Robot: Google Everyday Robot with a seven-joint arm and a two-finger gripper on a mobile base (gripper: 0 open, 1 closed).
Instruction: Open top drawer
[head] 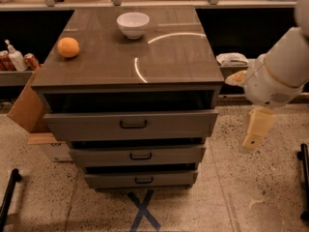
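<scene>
The top drawer (87, 125) is the widest of three grey-brown fronts in the cabinet (130, 76). Its small dark bar handle (133, 124) sits at the centre. The drawer front stands forward of the cabinet top, with a dark gap above it. My gripper (253, 128) hangs from the white arm (280, 71) to the right of the cabinet, level with the top drawer's front. It is apart from the drawer and touches nothing.
An orange (68, 47) and a white bowl (133, 24) sit on the cabinet top. Two narrower drawers (137, 155) lie below. A cardboard box (26, 105) leans at the left. Bottles and cans (17, 59) stand on a left shelf. A blue X (143, 210) marks the floor.
</scene>
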